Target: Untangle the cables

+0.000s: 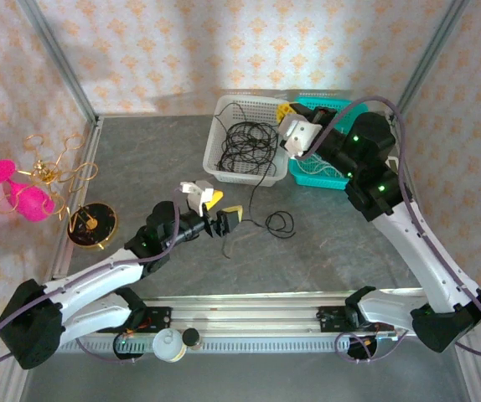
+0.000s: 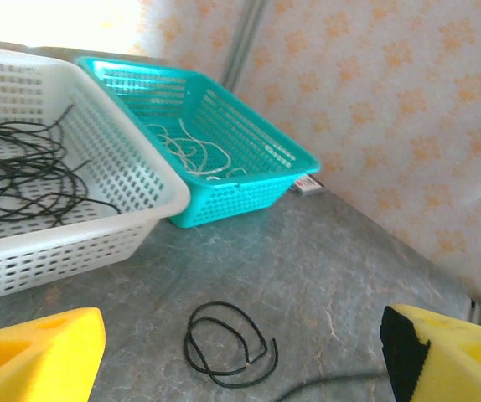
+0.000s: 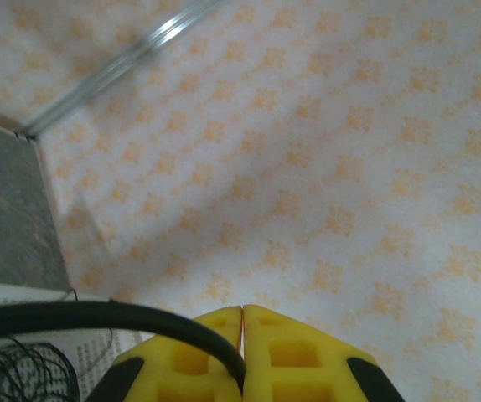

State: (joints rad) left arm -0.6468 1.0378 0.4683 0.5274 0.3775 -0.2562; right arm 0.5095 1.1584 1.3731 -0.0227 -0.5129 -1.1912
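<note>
On the grey table between two robot arms, the sorting reads plainly. Black cables lie heaped in a white basket, while thin white cables curl on the floor of the teal basket just beside it on the right. The split by colour suggests each freed cord goes to its own bin. One loose black cable lies in a small double loop on the bare table, in front of the baskets and apart from both. It appears to be the piece not yet put away. The left arm reaches low toward it, its jaws spread wide with nothing between the yellow pads. The loop lies on the table just ahead of them and touches neither, a stance that would suit an approach for a pickup. The right arm hangs above the seam where the two baskets meet, angled toward the papered back wall. Its jaws are pressed nearly together on a black cable.
</note>
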